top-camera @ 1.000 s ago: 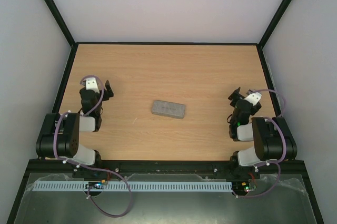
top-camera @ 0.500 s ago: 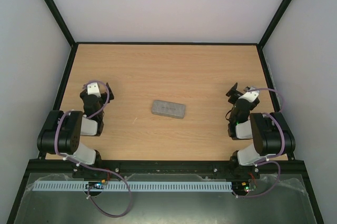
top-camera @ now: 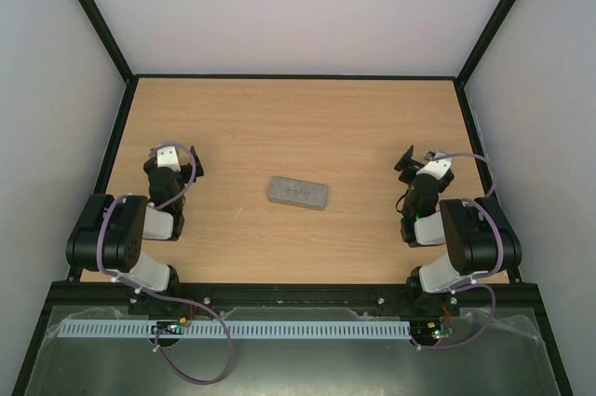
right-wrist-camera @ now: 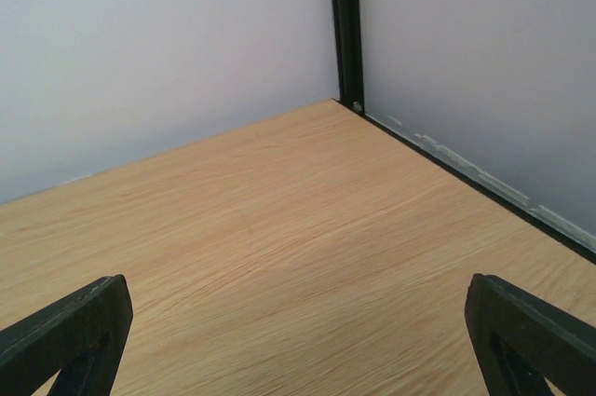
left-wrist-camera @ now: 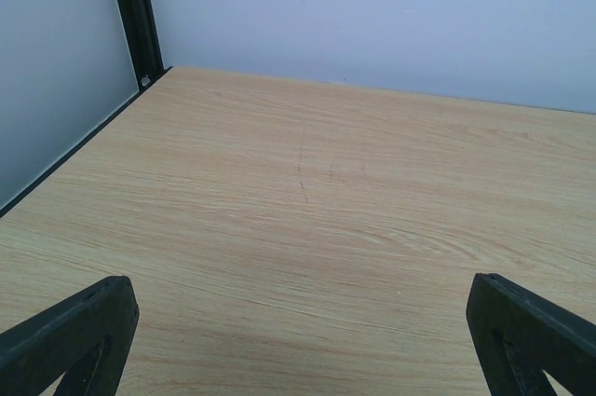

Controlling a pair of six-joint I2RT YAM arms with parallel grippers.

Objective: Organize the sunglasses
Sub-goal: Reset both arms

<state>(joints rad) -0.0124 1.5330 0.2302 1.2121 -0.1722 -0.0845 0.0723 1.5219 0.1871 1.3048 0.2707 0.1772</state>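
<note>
The left gripper (left-wrist-camera: 298, 345) has its jaws spread wide with nothing between them, and its wrist camera sees only bare table (left-wrist-camera: 307, 191). The right gripper (right-wrist-camera: 298, 340) is likewise wide apart and empty, facing the far right corner of the enclosure. From above, each sits well out to its own side of the grey case (top-camera: 298, 193), a little behind it, and neither touches it. The likeliest trouble from here is the case itself. It lies flat and loose near the middle of the table, slightly askew, so a one-sided reach could push or spin it instead of gripping it. If it has to be opened, a pull from one arm while the other is not bracing it would probably drag the whole case along. The sunglasses show in no view. They are not left or right of the case, not in front of or behind it, and not under either pincer. They may be inside the case, which looks shut, but that cannot be told from here.
</note>
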